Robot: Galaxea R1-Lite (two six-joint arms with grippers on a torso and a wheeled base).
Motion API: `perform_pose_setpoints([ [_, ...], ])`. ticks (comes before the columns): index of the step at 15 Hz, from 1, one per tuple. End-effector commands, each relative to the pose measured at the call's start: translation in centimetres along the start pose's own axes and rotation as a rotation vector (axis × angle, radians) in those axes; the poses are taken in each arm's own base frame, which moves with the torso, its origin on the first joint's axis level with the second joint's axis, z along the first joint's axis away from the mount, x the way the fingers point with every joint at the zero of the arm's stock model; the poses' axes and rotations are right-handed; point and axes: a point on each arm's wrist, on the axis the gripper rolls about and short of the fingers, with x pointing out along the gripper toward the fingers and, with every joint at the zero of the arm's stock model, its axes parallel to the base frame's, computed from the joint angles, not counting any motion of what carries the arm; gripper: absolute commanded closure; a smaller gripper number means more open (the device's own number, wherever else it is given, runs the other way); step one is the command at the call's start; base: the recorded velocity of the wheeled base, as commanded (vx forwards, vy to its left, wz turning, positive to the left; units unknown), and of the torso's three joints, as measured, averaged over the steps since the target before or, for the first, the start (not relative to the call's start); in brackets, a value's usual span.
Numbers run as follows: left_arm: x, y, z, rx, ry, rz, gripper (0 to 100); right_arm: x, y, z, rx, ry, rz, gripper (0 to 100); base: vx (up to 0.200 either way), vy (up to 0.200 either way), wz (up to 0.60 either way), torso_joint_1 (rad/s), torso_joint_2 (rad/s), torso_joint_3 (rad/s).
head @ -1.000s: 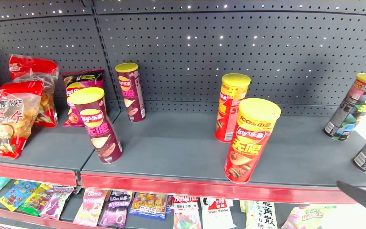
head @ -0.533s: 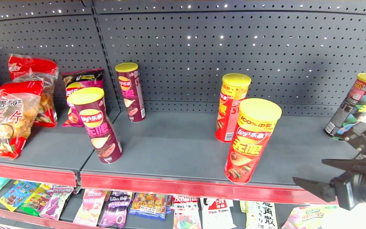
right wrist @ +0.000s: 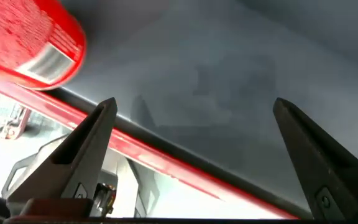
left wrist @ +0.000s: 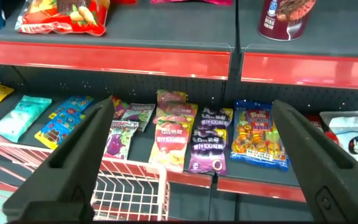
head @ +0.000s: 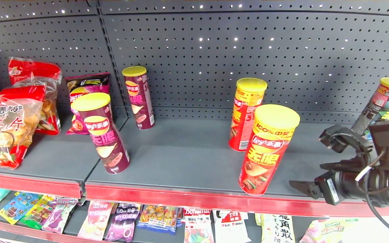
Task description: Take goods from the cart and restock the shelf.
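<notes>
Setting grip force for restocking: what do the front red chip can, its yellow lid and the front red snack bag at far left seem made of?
Front red chip can: probably a paperboard tube with a glossy printed wrap; straight rigid walls. Yellow lid: likely plastic, smooth, evenly coloured, lipped over the rim. Front red snack bag: thin glossy plastic film; crinkles, glare, and a see-through panel showing the snacks.

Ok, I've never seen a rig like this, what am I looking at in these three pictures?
A two-armed wheeled robot faces a shop shelf. The wide picture is from its head camera: purple cans, red cans and snack bags stand on the shelf, with the right claw at its front edge. The other two are from wrist cameras; the dark prongs are claw fingers. The left claw is near a pink wire cart, facing candy packets lower down. Both claws are open, holding nothing.
</notes>
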Motion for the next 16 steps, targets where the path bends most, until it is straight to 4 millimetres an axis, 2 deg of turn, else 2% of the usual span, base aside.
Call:
perform_pose_setpoints([
  [1,0.0,0.0,0.0,0.001,0.004,0.000,0,1.2,0.6,0.5,-0.019,0.024,0.021,0,0.000,0.000,0.00,0.000,0.00,0.000],
  [7,0.0,0.0,0.0,0.000,0.004,0.000,0,2.7,1.2,2.0,-0.038,0.026,0.032,0,0.000,0.000,0.00,0.000,0.00,0.000],
  [16,0.0,0.0,0.0,-0.002,0.004,-0.001,0,3.8,2.5,3.1,-0.017,0.024,0.051,0,0.000,0.000,0.00,0.000,0.00,0.000],
])
